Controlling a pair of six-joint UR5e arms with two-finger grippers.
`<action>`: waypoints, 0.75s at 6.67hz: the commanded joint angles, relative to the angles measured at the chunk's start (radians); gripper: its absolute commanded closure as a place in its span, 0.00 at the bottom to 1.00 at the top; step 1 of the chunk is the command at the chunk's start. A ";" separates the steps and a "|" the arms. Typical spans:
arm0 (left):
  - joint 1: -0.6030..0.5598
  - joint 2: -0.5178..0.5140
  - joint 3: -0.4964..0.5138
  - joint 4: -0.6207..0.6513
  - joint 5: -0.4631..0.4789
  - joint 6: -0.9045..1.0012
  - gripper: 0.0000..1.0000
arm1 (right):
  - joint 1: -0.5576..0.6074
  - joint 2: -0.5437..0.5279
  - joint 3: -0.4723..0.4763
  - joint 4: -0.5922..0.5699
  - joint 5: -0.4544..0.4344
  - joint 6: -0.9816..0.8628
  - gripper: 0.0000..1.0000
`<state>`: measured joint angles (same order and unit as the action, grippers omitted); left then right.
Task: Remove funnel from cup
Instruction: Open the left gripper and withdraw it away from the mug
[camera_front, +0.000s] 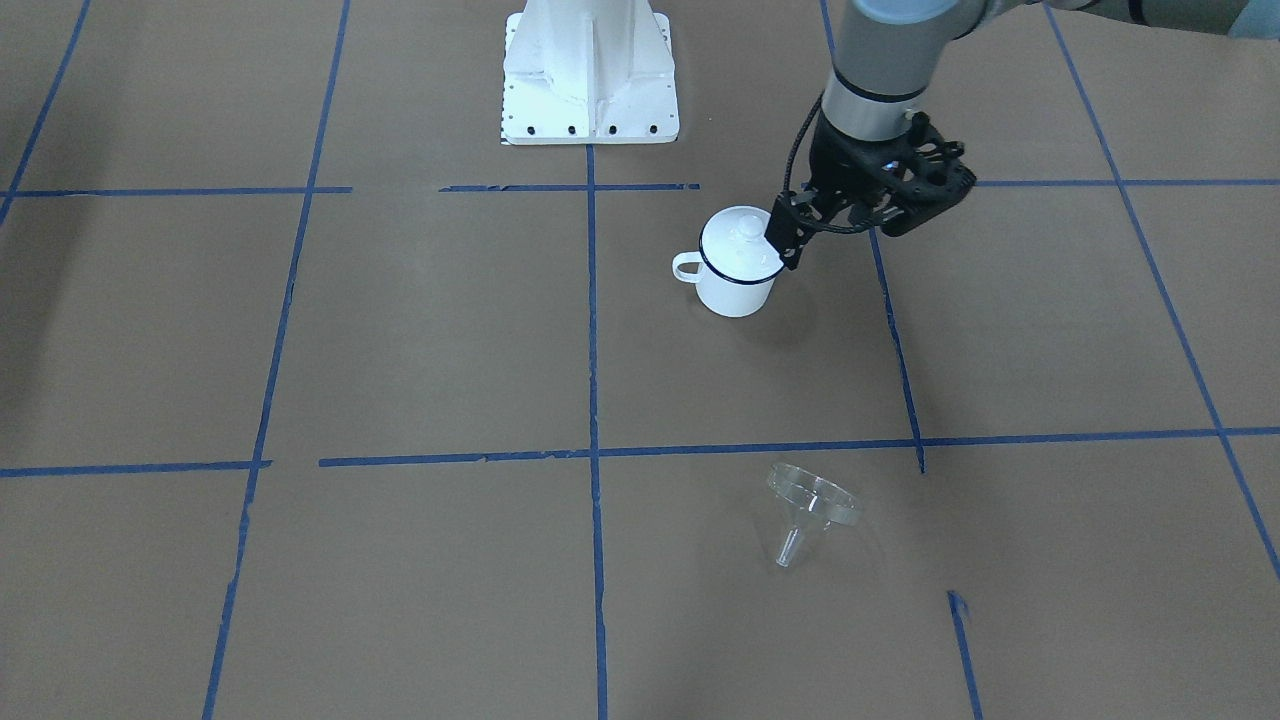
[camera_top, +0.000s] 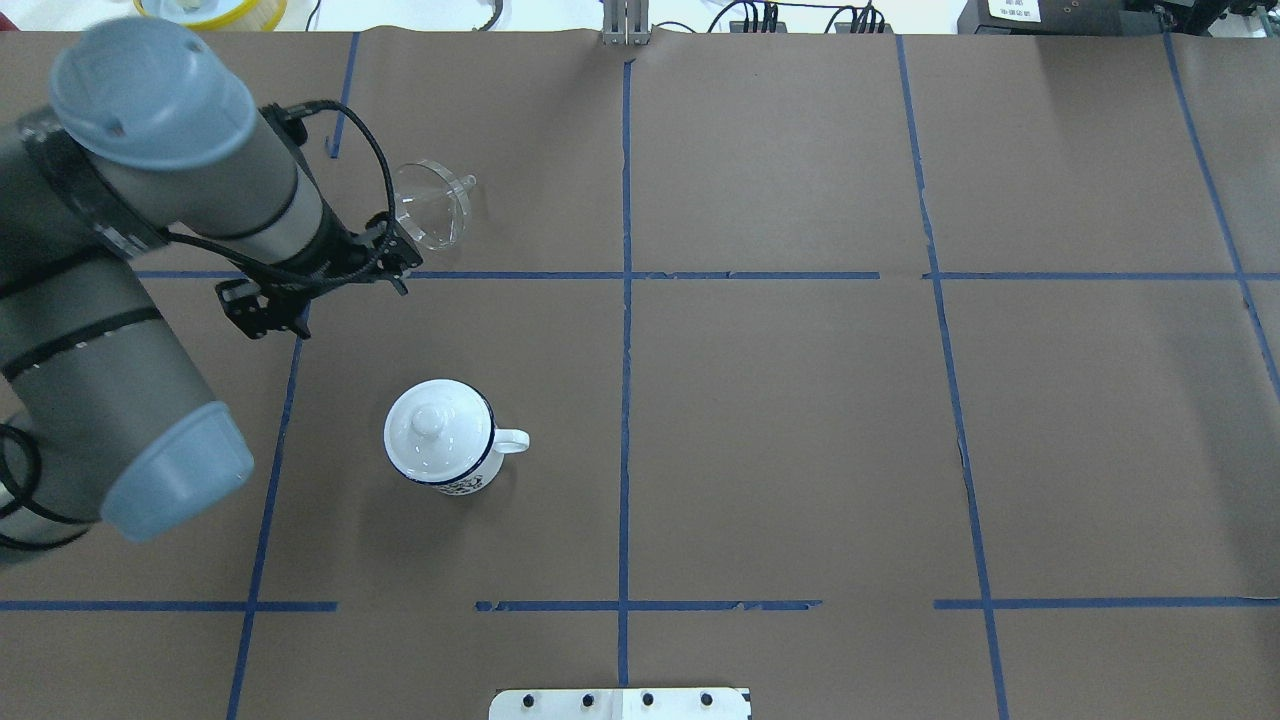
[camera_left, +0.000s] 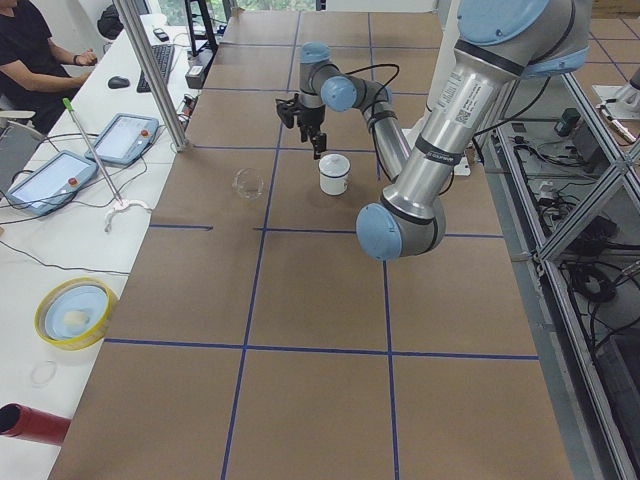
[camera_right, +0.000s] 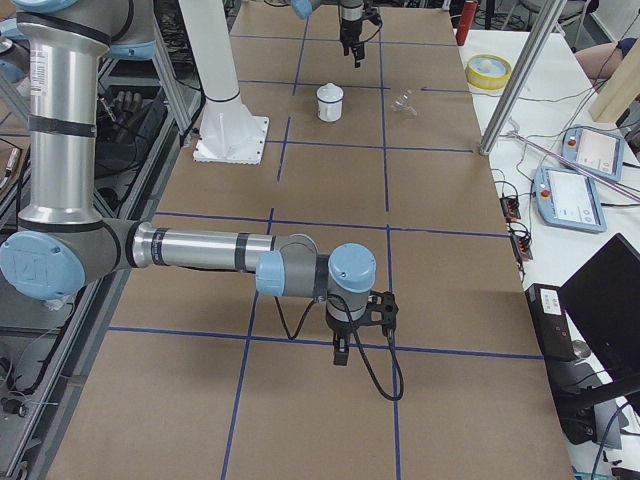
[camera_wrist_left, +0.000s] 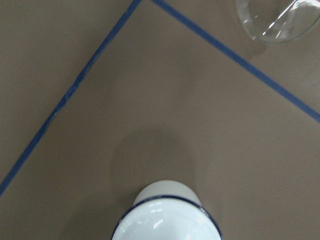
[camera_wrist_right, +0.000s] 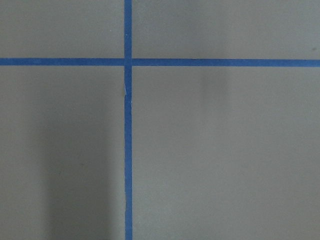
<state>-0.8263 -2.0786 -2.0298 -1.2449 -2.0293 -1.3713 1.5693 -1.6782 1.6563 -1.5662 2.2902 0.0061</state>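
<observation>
The white cup (camera_front: 735, 285) with a dark blue rim stands upright on the table with a white knobbed lid (camera_front: 742, 238) on it. The clear funnel (camera_front: 810, 505) lies on its side on the table, well apart from the cup; it also shows in the overhead view (camera_top: 432, 205). My left gripper (camera_front: 788, 255) hangs in the air just beside the cup's rim, is open and holds nothing. My right gripper (camera_right: 340, 352) hovers over bare table far from both; it is open.
The robot's white base plate (camera_front: 590, 75) stands behind the cup. Blue tape lines (camera_front: 592, 330) cross the brown table cover. Operators' desks with tablets (camera_left: 50, 180) run along the far edge.
</observation>
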 joint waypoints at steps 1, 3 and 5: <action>-0.312 0.131 -0.001 -0.001 -0.144 0.455 0.00 | 0.000 0.000 -0.001 0.000 0.000 0.000 0.00; -0.523 0.329 0.029 -0.001 -0.224 0.974 0.00 | 0.000 0.000 -0.001 0.000 0.000 0.000 0.00; -0.777 0.382 0.196 -0.001 -0.223 1.443 0.00 | 0.000 0.000 -0.001 0.000 0.000 0.000 0.00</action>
<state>-1.4614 -1.7409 -1.9200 -1.2454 -2.2479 -0.1940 1.5693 -1.6782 1.6557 -1.5662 2.2902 0.0062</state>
